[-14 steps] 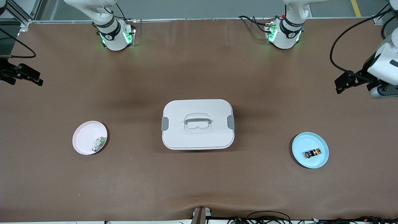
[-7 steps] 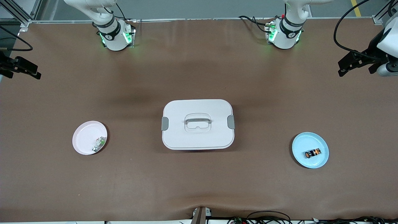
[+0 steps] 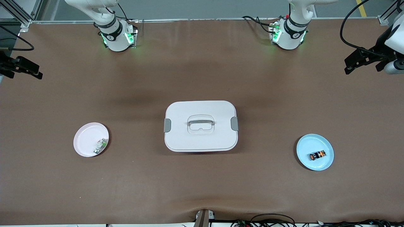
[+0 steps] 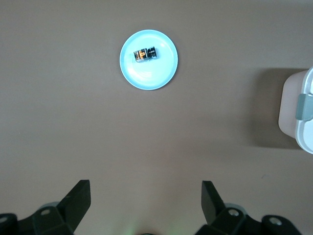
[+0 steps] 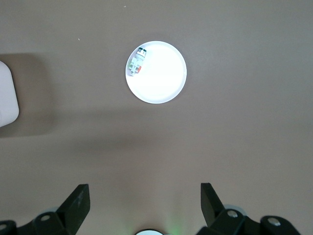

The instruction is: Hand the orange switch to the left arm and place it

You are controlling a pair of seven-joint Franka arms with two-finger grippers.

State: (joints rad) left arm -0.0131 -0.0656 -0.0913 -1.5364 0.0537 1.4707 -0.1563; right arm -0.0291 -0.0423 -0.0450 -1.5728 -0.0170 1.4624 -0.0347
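The orange switch (image 3: 317, 155) lies on its side on a blue plate (image 3: 306, 146) toward the left arm's end of the table. It also shows in the left wrist view (image 4: 145, 54), on the plate (image 4: 149, 76). The white box (image 3: 200, 125) stands shut at the table's middle, and its edge shows in the left wrist view (image 4: 299, 110). My left gripper (image 3: 349, 64) hangs open and empty high over the table's end, apart from the plate; the left wrist view shows it too (image 4: 145, 199). My right gripper (image 3: 34, 71) hangs open and empty over the other end (image 5: 145, 200).
A pink plate (image 3: 84, 138) with a small white-and-green component (image 3: 100, 145) lies toward the right arm's end; both show in the right wrist view, the plate (image 5: 161, 81) and the component (image 5: 136, 62). The box's corner (image 5: 7, 95) shows there too. Cables run along the table's front edge.
The left gripper has moved up the front view toward the table's corner, then almost stopped. The right gripper has shifted a little the same way. Switch, plates and box have not moved.
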